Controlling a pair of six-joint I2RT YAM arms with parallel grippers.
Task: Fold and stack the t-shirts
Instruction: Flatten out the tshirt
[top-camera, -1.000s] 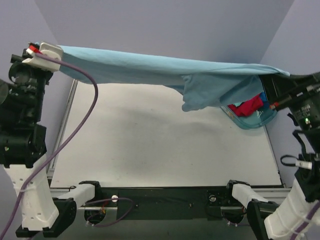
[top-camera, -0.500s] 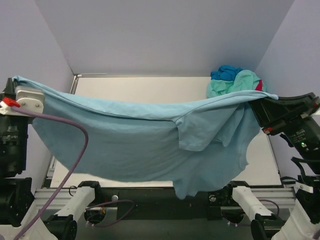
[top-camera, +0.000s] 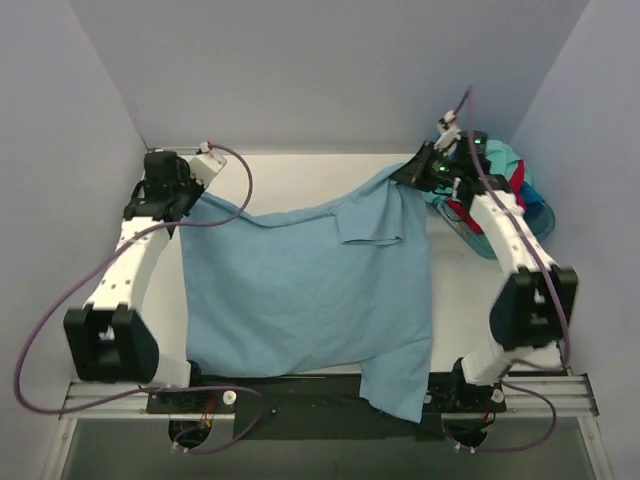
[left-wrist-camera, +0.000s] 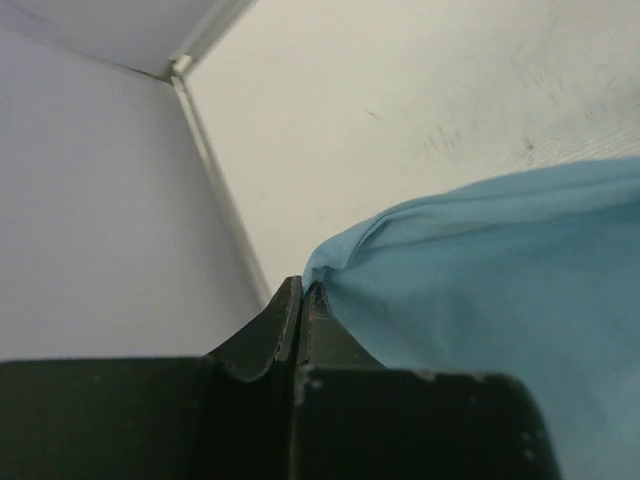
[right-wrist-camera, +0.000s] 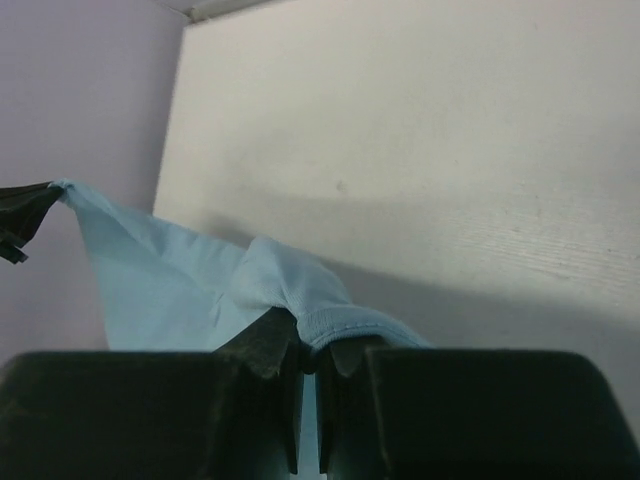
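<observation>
Left fingers (left-wrist-camera: 281, 322) and right fingers (right-wrist-camera: 271, 347) pinch the sky-blue t-shirt (top-camera: 300, 290), far edge stretched left-right.

The left arm (top-camera: 128, 262) and right arm (top-camera: 510, 235) have white links joined by black, boxy elbow blocks (top-camera: 105, 345). A thin purple cable (top-camera: 248, 182) runs along each arm to its wrist. The left gripper (left-wrist-camera: 302, 290) and right gripper (right-wrist-camera: 308, 345) have matte black, wedge-shaped fingers on black housings.
</observation>
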